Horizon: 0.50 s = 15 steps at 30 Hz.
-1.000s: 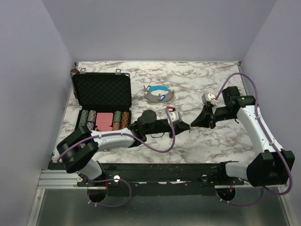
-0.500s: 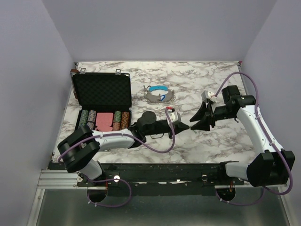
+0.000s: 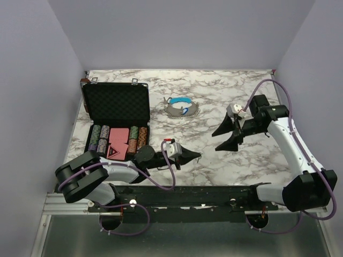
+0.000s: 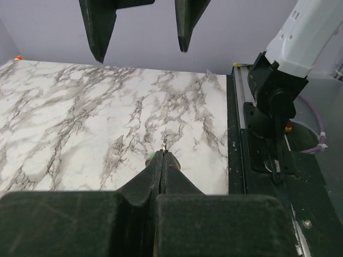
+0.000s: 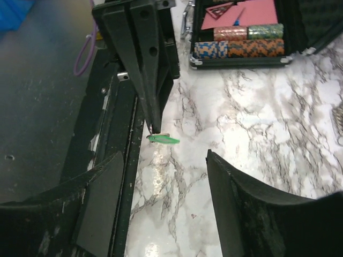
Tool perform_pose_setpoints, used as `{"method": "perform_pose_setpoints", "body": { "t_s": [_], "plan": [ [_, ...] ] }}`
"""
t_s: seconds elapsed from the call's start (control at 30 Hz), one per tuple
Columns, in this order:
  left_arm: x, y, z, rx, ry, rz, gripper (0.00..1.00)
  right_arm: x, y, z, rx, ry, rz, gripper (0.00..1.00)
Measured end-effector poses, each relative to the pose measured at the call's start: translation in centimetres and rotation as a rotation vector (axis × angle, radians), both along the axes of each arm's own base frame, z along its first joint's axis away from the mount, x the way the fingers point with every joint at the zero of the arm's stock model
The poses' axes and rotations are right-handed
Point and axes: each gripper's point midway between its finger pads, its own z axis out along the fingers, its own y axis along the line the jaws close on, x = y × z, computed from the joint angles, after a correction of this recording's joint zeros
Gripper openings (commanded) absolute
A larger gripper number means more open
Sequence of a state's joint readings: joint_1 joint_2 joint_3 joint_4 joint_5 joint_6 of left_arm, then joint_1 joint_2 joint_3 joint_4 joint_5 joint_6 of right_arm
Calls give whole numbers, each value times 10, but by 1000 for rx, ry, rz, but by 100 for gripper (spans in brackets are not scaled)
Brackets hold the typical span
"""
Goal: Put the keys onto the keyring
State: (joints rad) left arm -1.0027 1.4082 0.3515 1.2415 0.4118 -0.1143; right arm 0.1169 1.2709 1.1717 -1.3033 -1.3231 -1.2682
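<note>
Key's up, by the look of it: your left claw (image 3: 198, 156) is clenched on the green key (image 5: 163, 139) above the near counter (image 3: 241, 166), right claw (image 3: 215, 142) gaping, so next it likely moves in to take the key.

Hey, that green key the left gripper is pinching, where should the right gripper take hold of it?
Probably the free green end of the green key, which juts sideways from the shut left gripper. The open right gripper faces it, so come straight in and close across that exposed end.
</note>
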Motion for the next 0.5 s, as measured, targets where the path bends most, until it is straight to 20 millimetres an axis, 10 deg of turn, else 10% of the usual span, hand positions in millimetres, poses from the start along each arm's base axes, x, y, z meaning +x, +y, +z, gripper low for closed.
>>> {"method": "perform_pose_setpoints", "body": {
  "t_s": [0.5],
  "plan": [
    [-7, 2, 20, -78, 49, -26, 0, -27, 34, -27, -46, -19, 238, 37]
  ]
}}
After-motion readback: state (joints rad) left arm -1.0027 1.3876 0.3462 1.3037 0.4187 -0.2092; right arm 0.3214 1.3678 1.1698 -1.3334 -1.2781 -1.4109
